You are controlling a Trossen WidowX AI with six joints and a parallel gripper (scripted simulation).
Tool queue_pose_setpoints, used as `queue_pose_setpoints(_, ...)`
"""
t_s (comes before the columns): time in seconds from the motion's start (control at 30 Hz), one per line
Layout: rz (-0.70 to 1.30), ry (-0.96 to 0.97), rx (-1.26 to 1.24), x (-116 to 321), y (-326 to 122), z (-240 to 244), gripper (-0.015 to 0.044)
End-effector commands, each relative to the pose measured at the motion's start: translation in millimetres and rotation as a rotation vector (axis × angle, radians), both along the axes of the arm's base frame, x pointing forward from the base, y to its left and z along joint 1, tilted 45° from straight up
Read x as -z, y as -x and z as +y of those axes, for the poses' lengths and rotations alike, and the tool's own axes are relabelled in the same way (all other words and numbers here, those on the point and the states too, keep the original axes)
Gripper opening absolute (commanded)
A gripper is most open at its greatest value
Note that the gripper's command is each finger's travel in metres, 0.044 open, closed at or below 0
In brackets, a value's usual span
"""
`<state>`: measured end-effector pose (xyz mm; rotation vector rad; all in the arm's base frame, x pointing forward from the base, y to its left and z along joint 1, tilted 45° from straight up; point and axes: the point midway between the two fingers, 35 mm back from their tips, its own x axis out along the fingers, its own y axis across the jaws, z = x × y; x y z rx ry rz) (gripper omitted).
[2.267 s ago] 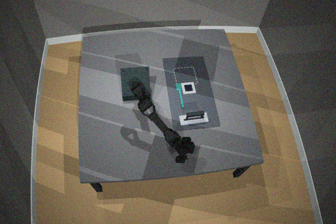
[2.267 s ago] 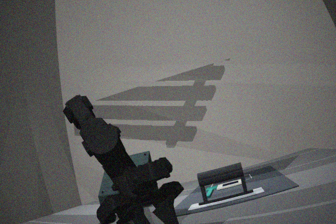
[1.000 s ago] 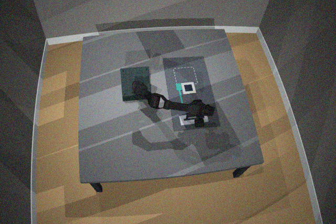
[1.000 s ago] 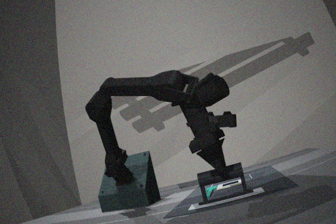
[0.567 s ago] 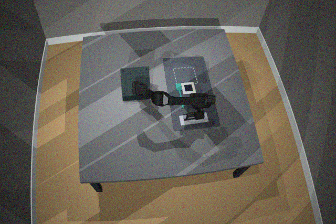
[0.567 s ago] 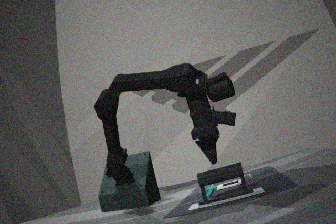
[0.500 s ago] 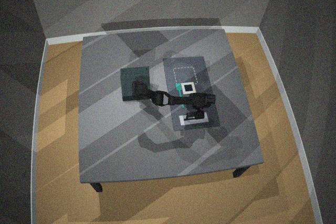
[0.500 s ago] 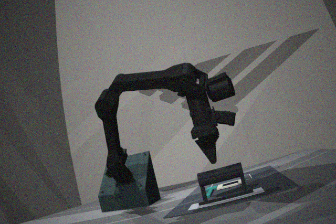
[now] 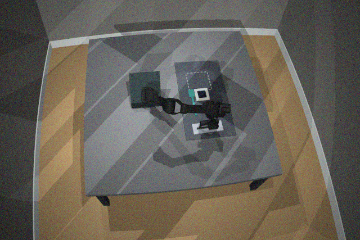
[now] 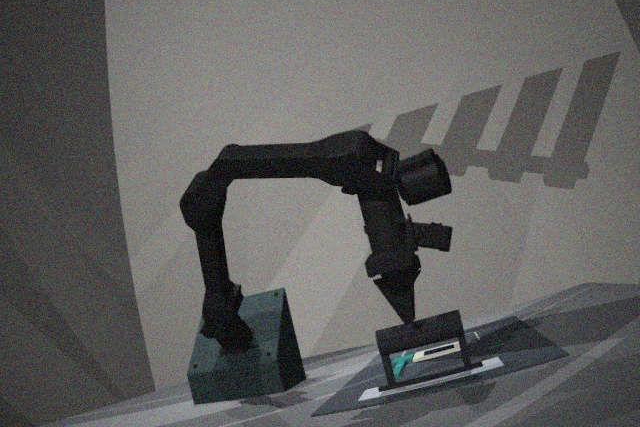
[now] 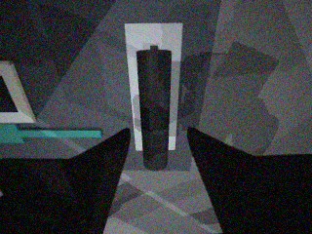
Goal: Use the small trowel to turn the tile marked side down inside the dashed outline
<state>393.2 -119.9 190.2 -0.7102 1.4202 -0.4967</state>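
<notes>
The tile [image 9: 201,94] [image 10: 421,356] [image 11: 17,93] lies flat on the mat [image 9: 180,70] [image 10: 537,350] [image 11: 205,29], its dark square facing up. It is just outside the dashed outline [image 9: 186,75]. A teal tool [image 9: 191,93] [image 10: 400,362] [image 11: 63,133] with a flat blade and thin stem lies beside the tile. A trowel-shaped piece stands near the mat's edge: a thick black bar handle [image 10: 418,330] [image 11: 155,97] on two posts over a white plate [image 9: 195,131] [image 10: 369,394] [image 11: 151,34]. My gripper [image 10: 409,321] [image 11: 159,132] is open, empty, its tips close to the handle's top, one to each side in the wrist view.
The arm's dark green base block [image 9: 143,78] [image 10: 235,373] stands on the grey table [image 9: 116,155], left of the mat in the top view. The arm reaches across the mat there, between the tile and the black handle, and hides part of the mat.
</notes>
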Motion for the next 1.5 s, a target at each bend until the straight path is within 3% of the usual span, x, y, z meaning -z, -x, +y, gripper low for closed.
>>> queue_pose_setpoints(0.0,0.006,0.002,-0.002,5,0,-5,0.0270)
queue_pose_setpoints(0.43,0.006,0.004,-0.002,18,-2,-18,0.0270)
queue_pose_setpoints(0.5,0.006,0.004,-0.002,18,-2,-18,0.0217)
queue_pose_setpoints(0.93,0.006,0.004,-0.002,18,-2,-18,0.0131)
queue_pose_setpoints(1.47,-0.046,-0.004,0.051,18,-2,-18,0.0130)
